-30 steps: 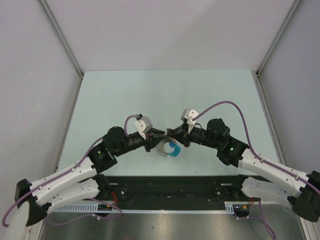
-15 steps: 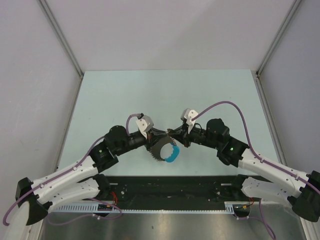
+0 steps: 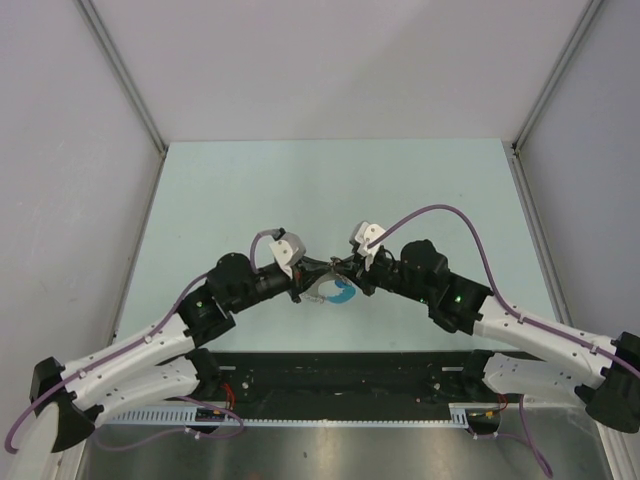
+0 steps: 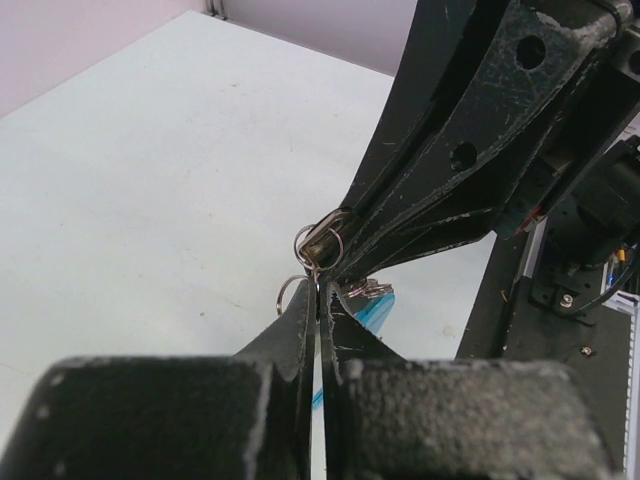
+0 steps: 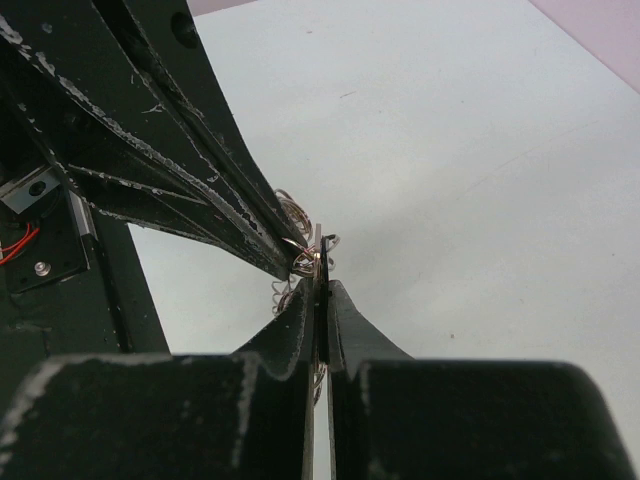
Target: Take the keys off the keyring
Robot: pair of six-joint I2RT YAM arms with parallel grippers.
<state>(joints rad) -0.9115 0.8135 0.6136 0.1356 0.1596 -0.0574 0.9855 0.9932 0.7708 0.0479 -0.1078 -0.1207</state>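
Observation:
Both grippers meet tip to tip above the pale green table [image 3: 300,190], near its front edge. My left gripper [image 3: 317,284] [image 4: 320,288] is shut, its tips pinching the thin wire of the keyring [image 4: 319,243]. My right gripper [image 3: 346,273] [image 5: 320,285] is shut on a flat silvery key [image 5: 320,250] that stands edge-on between its fingers. The rest of the keys and small rings [image 5: 284,296] hang below the tips with the blue plastic piece [image 3: 345,293] [image 4: 378,312]. The bunch hangs off the table, partly hidden by the fingers.
Grey walls and metal frame posts [image 3: 125,80] close in the table on three sides. A dark gap and a metal rail [image 3: 330,415] run along the near edge by the arm bases. Purple cables [image 3: 450,215] loop over both wrists.
My left gripper has closed on the keyring. The right gripper has turned a little in place. The bunch, hanging low and spread half a second ago, now hangs a little more compact below the tips.

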